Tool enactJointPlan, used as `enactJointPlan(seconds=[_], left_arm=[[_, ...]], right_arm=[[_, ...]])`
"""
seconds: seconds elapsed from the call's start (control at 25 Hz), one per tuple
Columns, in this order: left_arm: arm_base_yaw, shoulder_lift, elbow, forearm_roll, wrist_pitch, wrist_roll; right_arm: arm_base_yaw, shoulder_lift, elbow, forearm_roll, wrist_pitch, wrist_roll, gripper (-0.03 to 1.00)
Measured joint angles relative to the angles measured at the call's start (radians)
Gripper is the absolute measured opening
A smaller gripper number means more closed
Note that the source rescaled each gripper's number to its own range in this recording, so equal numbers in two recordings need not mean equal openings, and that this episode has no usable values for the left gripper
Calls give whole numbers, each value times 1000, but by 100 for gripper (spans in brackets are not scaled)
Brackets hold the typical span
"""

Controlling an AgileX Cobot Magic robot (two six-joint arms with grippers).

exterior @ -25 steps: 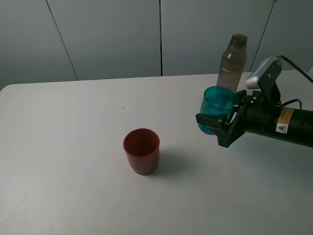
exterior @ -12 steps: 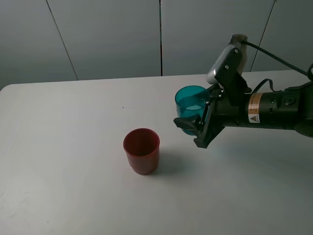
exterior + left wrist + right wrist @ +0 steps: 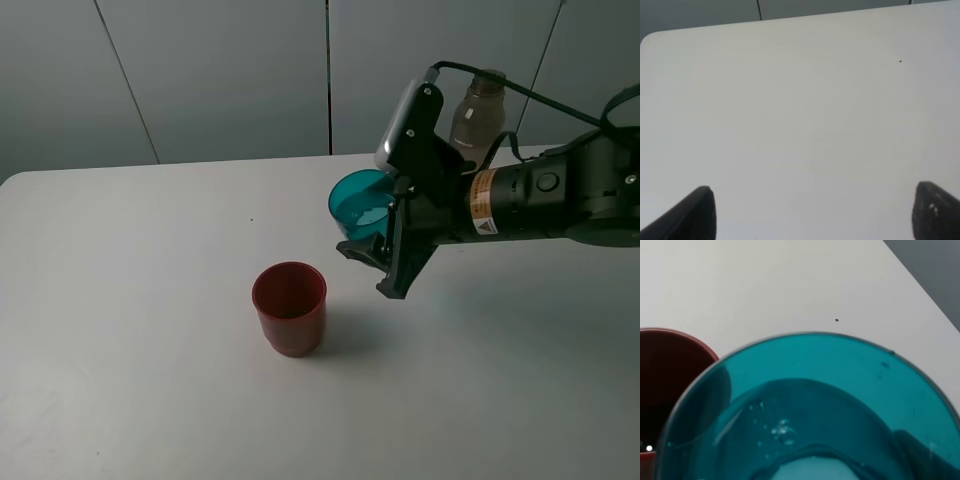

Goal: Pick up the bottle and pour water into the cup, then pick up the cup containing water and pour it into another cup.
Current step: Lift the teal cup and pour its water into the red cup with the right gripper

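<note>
The right claw [image 3: 368,268] clamps the translucent teal plastic tumbler [image 3: 358,205], raised near the red plastic tumbler [image 3: 289,308]; the slim smoky bottle [image 3: 478,115] stands beyond.

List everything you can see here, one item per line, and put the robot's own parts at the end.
Table: one, white, fills the foreground.
Wall: grey panels, behind the table.
Red cup: one, translucent red, upright near the table's middle.
Teal cup: one, translucent teal, tilted, held in the air up and right of the red cup.
Water: clear, inside the teal cup.
Bottle: one, smoky grey-brown, no cap, upright at the back right, partly behind the arm.
Speck: one, dark, on the table behind the red cup.
Right pincer: black, closed on the teal cup.
Left pincer: black, open, empty, over bare table.
</note>
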State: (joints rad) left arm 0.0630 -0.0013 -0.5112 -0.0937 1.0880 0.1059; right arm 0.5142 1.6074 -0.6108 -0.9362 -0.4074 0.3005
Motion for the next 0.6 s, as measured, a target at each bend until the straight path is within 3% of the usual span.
enactJointPlan(seconds=[0.6], left_arm=[[0, 0, 0, 0, 0, 0]], right_arm=[[112, 0, -124, -145, 225, -8, 5]])
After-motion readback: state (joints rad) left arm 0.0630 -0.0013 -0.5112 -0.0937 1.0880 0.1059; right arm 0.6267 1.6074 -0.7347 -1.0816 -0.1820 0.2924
